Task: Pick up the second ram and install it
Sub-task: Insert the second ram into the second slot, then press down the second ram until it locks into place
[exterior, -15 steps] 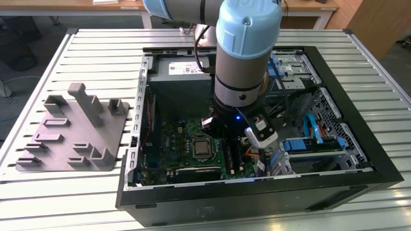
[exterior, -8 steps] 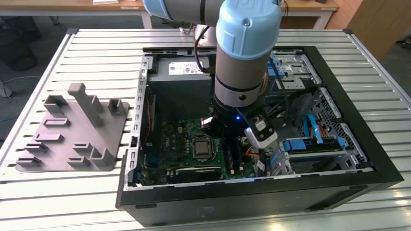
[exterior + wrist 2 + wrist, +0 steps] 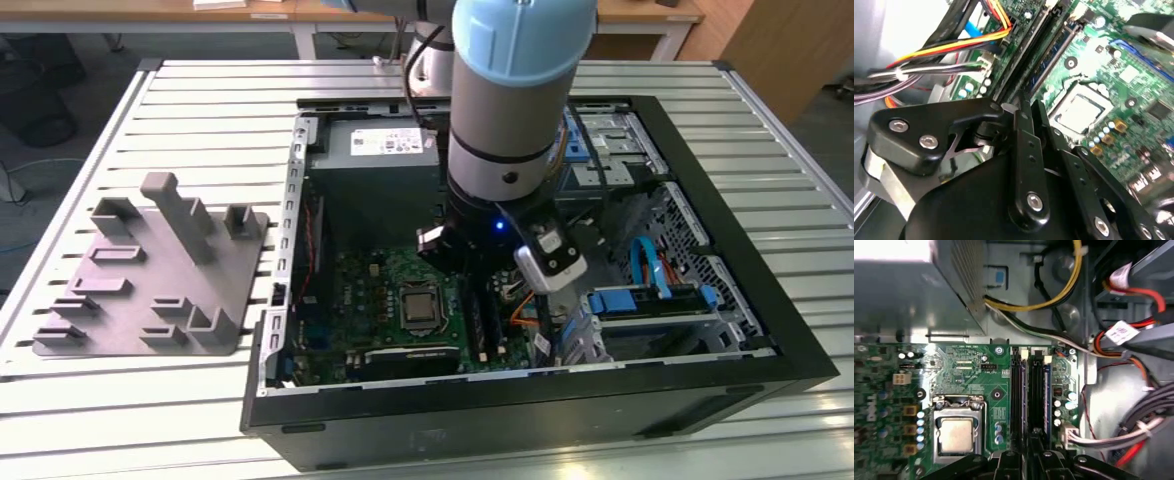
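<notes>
Inside the open computer case (image 3: 747,300) my gripper (image 3: 483,288) hangs low over the motherboard (image 3: 380,300), beside the processor socket (image 3: 955,434). The second ram (image 3: 1024,400) is a thin dark blue-green stick standing on edge in a long black slot. One end of it runs in between my fingers (image 3: 1015,462), so my gripper (image 3: 1029,456) appears shut on it. In the second wrist view the same stick (image 3: 1054,56) leads into the gripper (image 3: 1028,111), whose fingers stand close together. Another stick (image 3: 1047,400) sits in the neighbouring slot.
The grey block (image 3: 154,270) with upright posts lies on the slatted table at the exterior view's left, with no sticks on it. Yellow, orange and white cables (image 3: 1124,432) bundle close to the slots. The power supply (image 3: 374,165) fills the case's far end.
</notes>
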`<state>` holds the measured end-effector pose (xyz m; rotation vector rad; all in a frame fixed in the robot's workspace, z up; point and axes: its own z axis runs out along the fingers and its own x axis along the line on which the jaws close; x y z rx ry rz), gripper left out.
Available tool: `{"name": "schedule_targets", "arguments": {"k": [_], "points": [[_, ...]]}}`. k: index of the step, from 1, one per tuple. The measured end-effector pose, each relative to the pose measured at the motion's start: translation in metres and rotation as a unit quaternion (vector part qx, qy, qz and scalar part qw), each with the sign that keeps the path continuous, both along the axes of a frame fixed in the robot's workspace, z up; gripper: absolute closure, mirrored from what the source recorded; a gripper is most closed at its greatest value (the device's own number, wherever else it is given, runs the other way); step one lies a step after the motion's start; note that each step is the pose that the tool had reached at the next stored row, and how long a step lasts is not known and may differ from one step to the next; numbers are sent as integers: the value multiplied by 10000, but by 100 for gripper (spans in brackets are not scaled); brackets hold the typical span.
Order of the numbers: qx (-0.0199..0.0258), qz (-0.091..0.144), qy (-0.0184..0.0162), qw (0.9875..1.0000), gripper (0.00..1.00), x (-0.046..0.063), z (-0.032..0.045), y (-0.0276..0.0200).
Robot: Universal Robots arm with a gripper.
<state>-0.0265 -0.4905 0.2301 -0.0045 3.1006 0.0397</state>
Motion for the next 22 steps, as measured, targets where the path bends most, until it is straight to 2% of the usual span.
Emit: {"name": "schedule_targets", "arguments": {"k": [4, 6, 22], "points": [[-16, 0, -3, 10000, 80, 0, 145, 18], [-32, -1, -3, 10000, 90, 0, 175, 27], [-36, -1, -3, 10000, 90, -1, 193, 34]]}}
